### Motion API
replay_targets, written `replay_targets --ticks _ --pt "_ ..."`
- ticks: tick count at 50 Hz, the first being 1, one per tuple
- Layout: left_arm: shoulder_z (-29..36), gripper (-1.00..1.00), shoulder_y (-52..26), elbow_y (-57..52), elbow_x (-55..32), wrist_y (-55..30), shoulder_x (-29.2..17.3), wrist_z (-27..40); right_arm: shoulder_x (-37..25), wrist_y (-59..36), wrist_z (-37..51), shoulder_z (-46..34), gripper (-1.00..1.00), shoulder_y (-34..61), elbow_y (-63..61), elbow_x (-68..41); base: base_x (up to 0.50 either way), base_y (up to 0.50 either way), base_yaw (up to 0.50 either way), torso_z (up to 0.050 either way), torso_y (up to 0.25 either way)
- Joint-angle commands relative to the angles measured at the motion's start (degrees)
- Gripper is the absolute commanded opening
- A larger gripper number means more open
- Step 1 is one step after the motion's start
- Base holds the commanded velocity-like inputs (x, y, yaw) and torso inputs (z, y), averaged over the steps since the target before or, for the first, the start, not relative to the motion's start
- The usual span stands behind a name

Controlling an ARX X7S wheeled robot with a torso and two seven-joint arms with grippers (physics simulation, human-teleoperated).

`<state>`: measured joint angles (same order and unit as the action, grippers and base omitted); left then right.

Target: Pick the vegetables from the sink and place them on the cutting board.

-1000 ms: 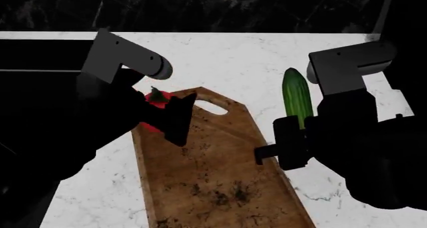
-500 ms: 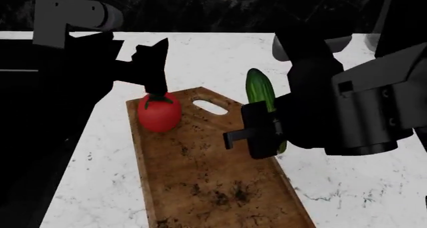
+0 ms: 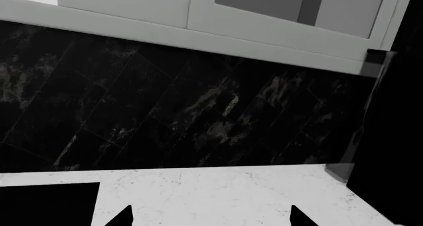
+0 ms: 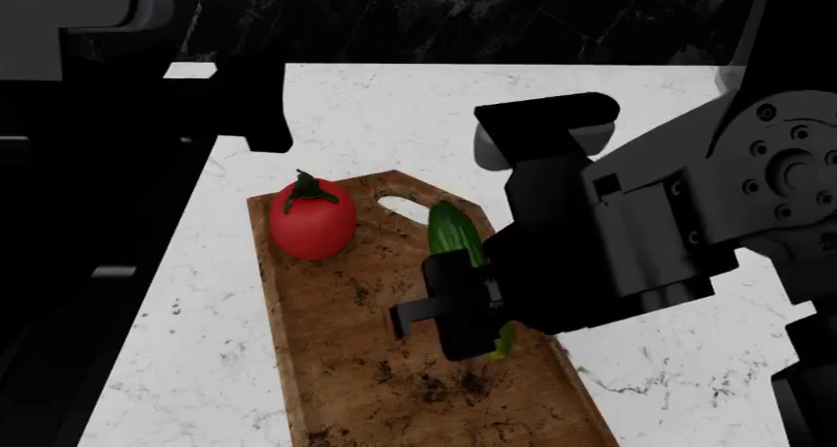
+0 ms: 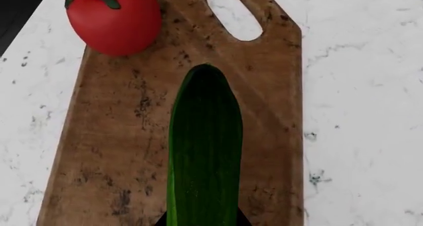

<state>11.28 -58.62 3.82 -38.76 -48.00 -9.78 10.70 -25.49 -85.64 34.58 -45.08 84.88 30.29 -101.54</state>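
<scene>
Cucumber, pinched in right fingers, now lower over cutting board; left fingers spread.

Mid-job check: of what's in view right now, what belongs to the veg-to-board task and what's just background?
Job items:
- tomato, on the cutting board
- cucumber, held over the board by the right end effector
- left end effector, raised, holding nothing

Background:
- white marbled counter
- black backsplash
- grey cabinets
</scene>
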Motion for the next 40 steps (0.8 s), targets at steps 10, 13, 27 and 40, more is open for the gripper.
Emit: replay_targets --ticks 10,13,27,40 --pt "-0.2 1.00 0.6 -1.4 -1.3 -0.2 -0.5 0.9 -0.1 1.8 -1.9 -2.8 -1.00 -3.1 0.3 -0.7 0.00 0.00 0.00 0.000 0.000" --pt "-0.3 1.00 0.5 -1.7 -1.6 -0.5 -0.5 1.2 -0.2 1.9 -1.5 -3.0 -1.00 -3.2 0.3 -1.2 0.00 0.00 0.00 0.000 0.000" --pt "0.2 1.00 0.9 -1.1 -1.5 0.5 -0.9 0.8 0.0 3.0 -4.1 -4.8 -1.00 -4.0 0.8 0.4 0.00 0.00 0.00 0.000 0.000" --pt "0.5 1.00 0.9 -1.3 -2.1 0.3 -1.1 1.3 -0.7 3.5 -2.8 -4.6 1.00 -2.0 0.1 -1.1 0.00 0.00 0.00 0.000 0.000"
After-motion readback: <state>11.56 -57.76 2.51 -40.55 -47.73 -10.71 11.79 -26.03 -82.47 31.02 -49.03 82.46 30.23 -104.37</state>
